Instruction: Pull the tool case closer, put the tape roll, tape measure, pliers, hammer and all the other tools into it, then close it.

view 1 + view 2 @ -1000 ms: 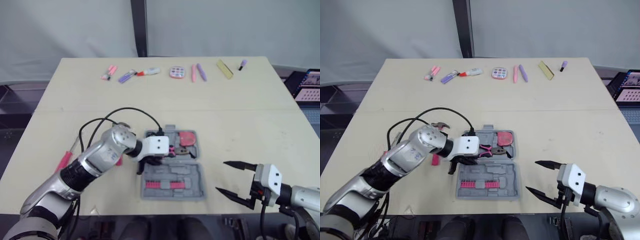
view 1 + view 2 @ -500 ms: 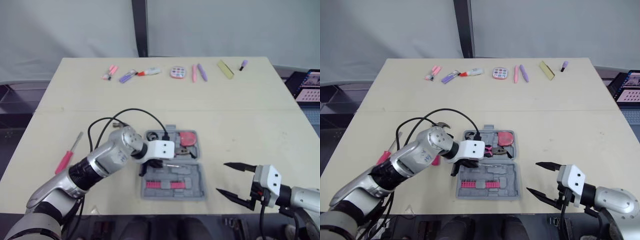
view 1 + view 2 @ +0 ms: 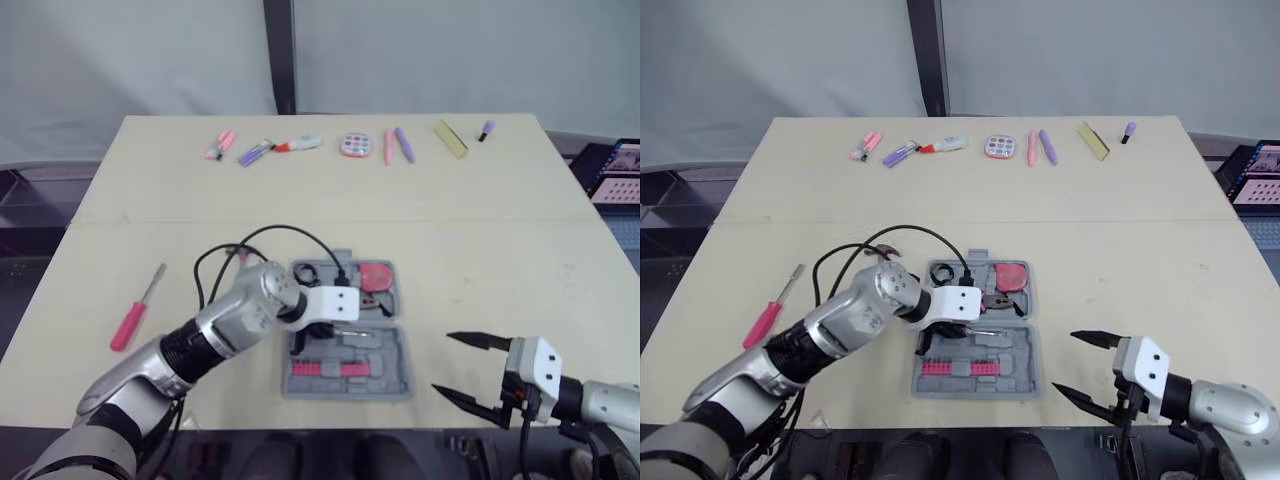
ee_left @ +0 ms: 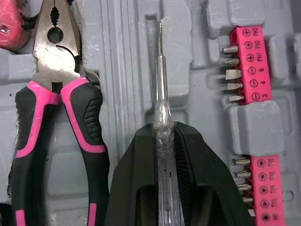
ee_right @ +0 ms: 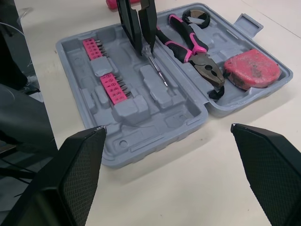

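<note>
The grey tool case [image 3: 392, 378] lies open near the table's front middle. My left gripper [image 4: 163, 131] hangs over it, shut on a clear-handled screwdriver [image 4: 160, 70] whose tip points into a moulded slot. Pink-handled pliers [image 4: 56, 94] rest beside it in the case. A red tape measure [image 3: 376, 276] and a black tape roll [image 3: 305, 271] also lie inside. Pink bit holders [image 3: 325, 369] fill the front half. The hammer's metal head [image 3: 887, 254] peeks out behind my left forearm, its handle hidden. My right gripper [image 3: 441, 362] stands open at the front right, apart from the case.
A pink-handled screwdriver [image 3: 132, 318] lies on the table to the left. A row of small markers and other items [image 3: 350, 145] lines the far edge. A screen [image 3: 615, 170] stands off the table's right side.
My left gripper has moved rightward over the case with the clear screwdriver, uncovering the pink screwdriver on the table. The right gripper has drifted slightly toward the front edge.
</note>
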